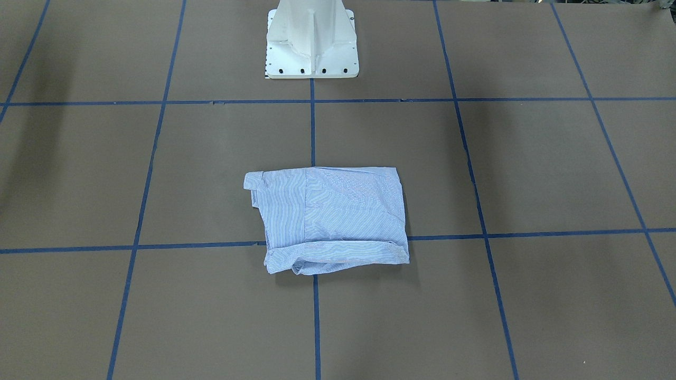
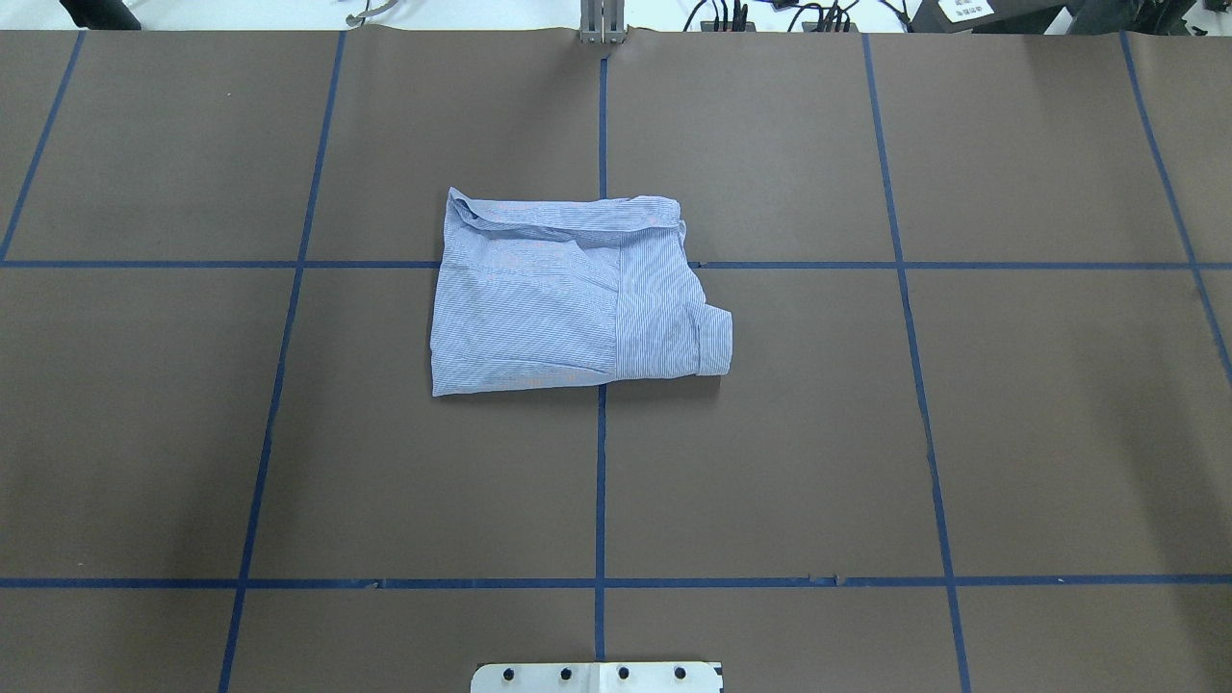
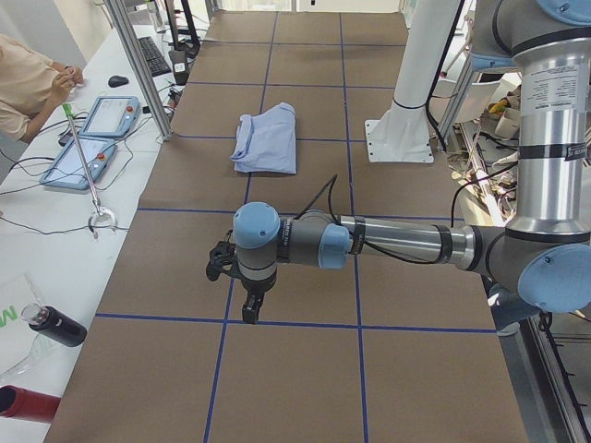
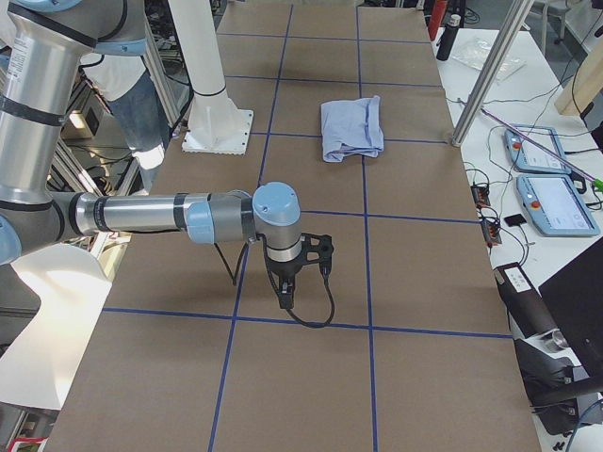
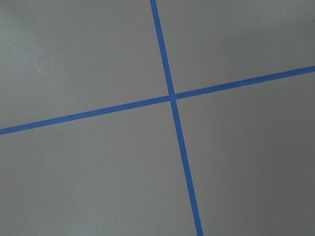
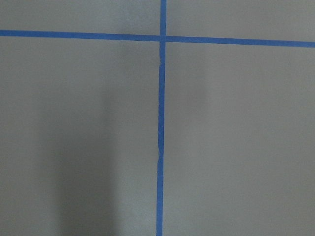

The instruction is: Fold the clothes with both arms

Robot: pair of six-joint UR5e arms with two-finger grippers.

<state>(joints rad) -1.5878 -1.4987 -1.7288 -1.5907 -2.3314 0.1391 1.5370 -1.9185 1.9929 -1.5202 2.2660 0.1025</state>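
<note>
The light blue striped shirt (image 1: 332,216) lies folded into a compact rectangle at the middle of the brown table, over a blue tape crossing (image 2: 568,294). It also shows in the exterior left view (image 3: 268,140) and the exterior right view (image 4: 351,127). Both arms are away from it, out at the table's ends. My left gripper (image 3: 247,309) points down over the table, far from the shirt. My right gripper (image 4: 285,297) does the same at the other end. I cannot tell whether either is open or shut. Both wrist views show only bare table and blue tape.
The white pedestal base (image 1: 311,42) stands behind the shirt (image 2: 597,677). Blue tape lines (image 5: 172,96) divide the brown table into squares. A side bench holds control tablets (image 3: 111,115) and a bottle (image 3: 55,325), with an operator (image 3: 28,83) seated there. The tablets (image 4: 556,202) lie beside the table's middle.
</note>
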